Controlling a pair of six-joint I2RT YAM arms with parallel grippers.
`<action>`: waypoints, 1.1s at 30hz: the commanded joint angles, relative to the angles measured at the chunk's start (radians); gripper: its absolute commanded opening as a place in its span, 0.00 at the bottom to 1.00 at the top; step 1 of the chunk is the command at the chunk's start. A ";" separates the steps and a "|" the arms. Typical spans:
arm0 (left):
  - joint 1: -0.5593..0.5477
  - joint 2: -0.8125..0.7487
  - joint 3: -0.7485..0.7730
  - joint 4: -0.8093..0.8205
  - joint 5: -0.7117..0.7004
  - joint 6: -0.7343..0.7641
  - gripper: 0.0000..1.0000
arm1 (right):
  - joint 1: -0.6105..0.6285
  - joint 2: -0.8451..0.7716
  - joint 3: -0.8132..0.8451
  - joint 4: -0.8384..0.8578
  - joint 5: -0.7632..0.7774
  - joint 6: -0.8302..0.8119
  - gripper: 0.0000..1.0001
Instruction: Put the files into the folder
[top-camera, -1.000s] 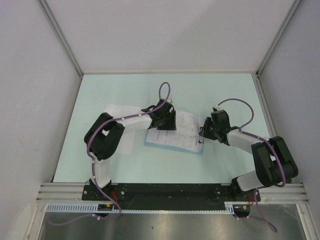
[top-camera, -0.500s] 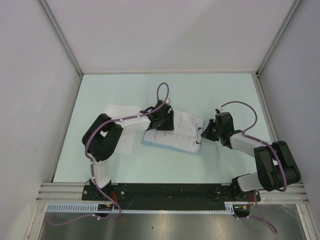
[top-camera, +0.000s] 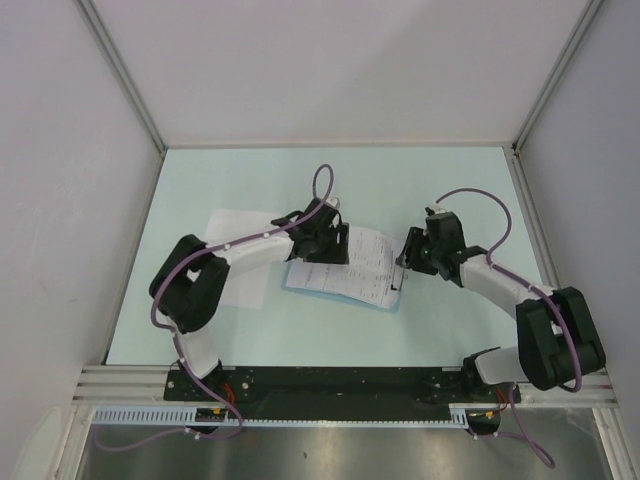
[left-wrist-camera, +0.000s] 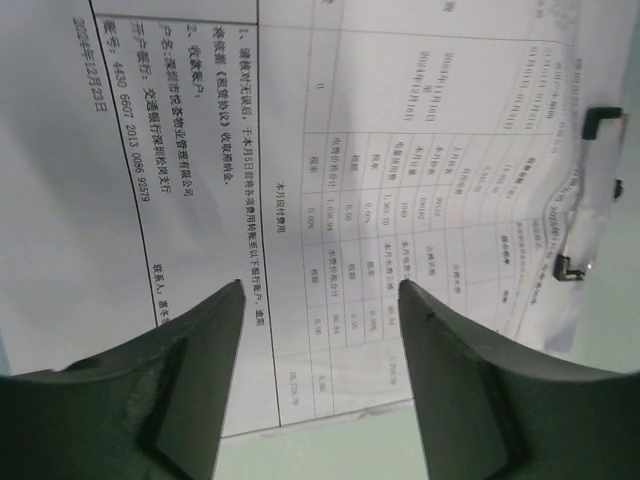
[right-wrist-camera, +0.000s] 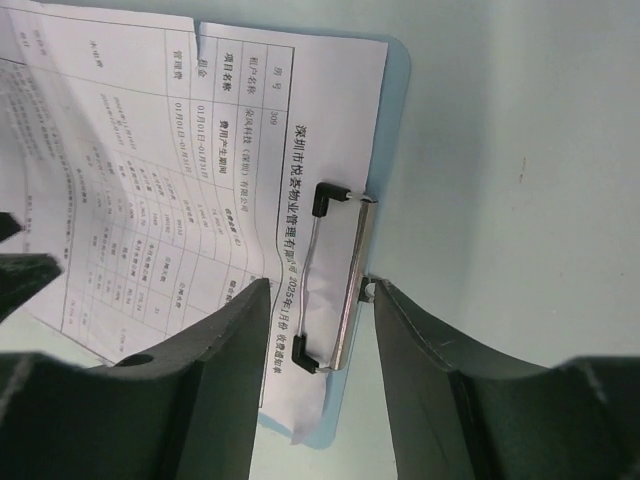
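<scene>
The folder (top-camera: 303, 284) is a pale-blue sleeve lying flat at mid-table, with a metal clip (right-wrist-camera: 345, 270) at its right end. Printed files (top-camera: 366, 262) lie on it, their right edge under the clip, and the sheet bulges in the right wrist view (right-wrist-camera: 150, 180). My left gripper (left-wrist-camera: 321, 287) hovers open over the files' (left-wrist-camera: 300, 150) left part, nothing between its fingers. My right gripper (right-wrist-camera: 322, 285) is open, one finger on each side of the clip. Its right finger sits close to the clip's hinge. The folder's rim (right-wrist-camera: 398, 90) shows past the paper.
Another white sheet (top-camera: 232, 225) lies on the mint tabletop (top-camera: 450, 190) left of the folder, partly under my left arm. Grey walls enclose the table on three sides. The arm bases stand at the near edge.
My right gripper closed at the clip, then opened again and shifted slightly toward the back. The folder with its files slid a little left. My left gripper opened slightly wider.
</scene>
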 joint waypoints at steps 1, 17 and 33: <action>0.034 -0.086 0.085 -0.039 0.051 0.073 0.79 | 0.063 0.057 0.094 -0.128 0.110 0.026 0.52; 0.069 0.104 0.188 -0.052 0.100 0.070 0.69 | 0.179 0.203 0.157 -0.161 0.280 0.132 0.48; 0.068 0.127 0.096 -0.015 0.039 0.058 0.65 | 0.230 0.219 0.223 -0.194 0.372 0.096 0.36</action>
